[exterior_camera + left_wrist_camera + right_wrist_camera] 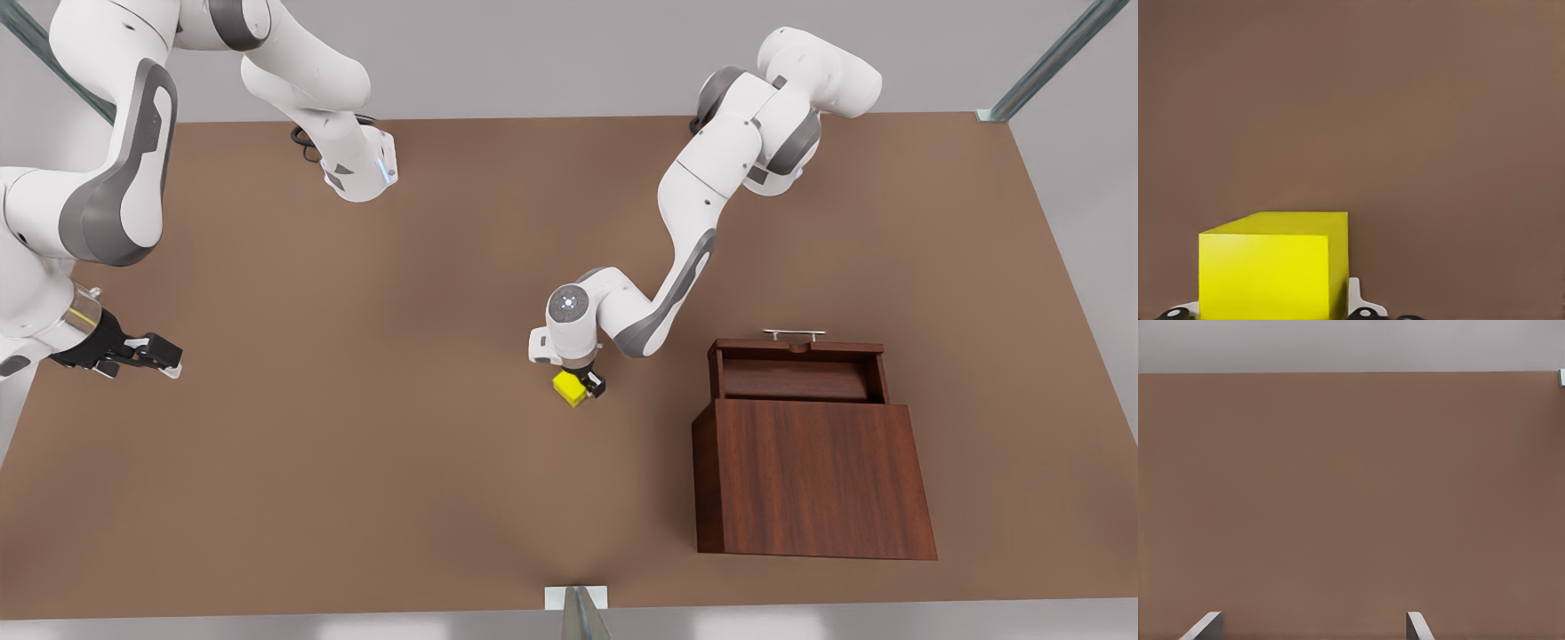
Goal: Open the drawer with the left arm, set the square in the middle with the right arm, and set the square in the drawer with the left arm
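The left end effector (pixel 582 388) grips the square (pixel 569 388) above the bench (pixel 356 462), the open drawer (pixel 796 369) beside it. The right end effector (pixel 164 356) waits well apart, fingers spread, empty.

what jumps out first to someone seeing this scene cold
The small bright yellow cube at mid-table, clamped in the left gripper. Next, toward the front view's right, the dark reddish-brown wood-grain cabinet with its drawer pulled open. The right gripper waits open at the front view's left edge.
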Robot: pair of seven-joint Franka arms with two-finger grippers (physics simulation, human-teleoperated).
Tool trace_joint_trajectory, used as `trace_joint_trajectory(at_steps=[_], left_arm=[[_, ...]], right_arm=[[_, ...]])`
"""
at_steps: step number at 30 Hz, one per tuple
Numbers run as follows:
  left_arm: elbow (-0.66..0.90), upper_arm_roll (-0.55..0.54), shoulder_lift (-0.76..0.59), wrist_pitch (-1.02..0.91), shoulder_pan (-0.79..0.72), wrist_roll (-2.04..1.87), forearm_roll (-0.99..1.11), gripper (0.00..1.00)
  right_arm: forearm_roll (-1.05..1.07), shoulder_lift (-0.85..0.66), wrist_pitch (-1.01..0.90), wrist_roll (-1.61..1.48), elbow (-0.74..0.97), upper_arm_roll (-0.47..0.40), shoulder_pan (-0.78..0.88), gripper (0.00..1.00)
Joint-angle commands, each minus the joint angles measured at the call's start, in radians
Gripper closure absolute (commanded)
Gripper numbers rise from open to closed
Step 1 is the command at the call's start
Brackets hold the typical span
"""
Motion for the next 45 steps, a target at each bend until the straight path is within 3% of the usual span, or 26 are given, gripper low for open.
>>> trace_joint_trajectory(at_steps=[1,17,27,34,41,45], left_arm=[[0.000,0.000,0.000,0.000,0.000,0.000,-0.001,0.20],[0.008,-0.003,-0.028,-0.014,-0.003,-0.020,-0.003,0.27],[0.008,-0.008,-0.330,-0.434,0.005,0.128,-0.156,0.26],[-0.006,0.213,-0.423,-0.566,0.006,0.559,-0.289,0.25],[-0.127,0.483,-0.488,-0.557,0.005,1.052,-0.371,0.26],[-0.143,0.557,-0.485,-0.555,0.006,1.190,-0.377,0.25]], right_arm=[[0.000,0.000,0.000,0.000,0.000,0.000,0.000,0.00],[0.005,-0.002,0.014,0.000,0.000,0.000,0.000,0.00],[0.006,-0.002,0.015,0.000,0.000,0.000,-0.002,0.00],[0.009,-0.002,0.014,0.000,0.000,0.000,-0.002,0.00],[0.012,-0.002,0.015,0.000,0.000,0.000,-0.003,0.00],[0.012,-0.002,0.014,0.000,0.000,0.000,-0.003,0.00]])
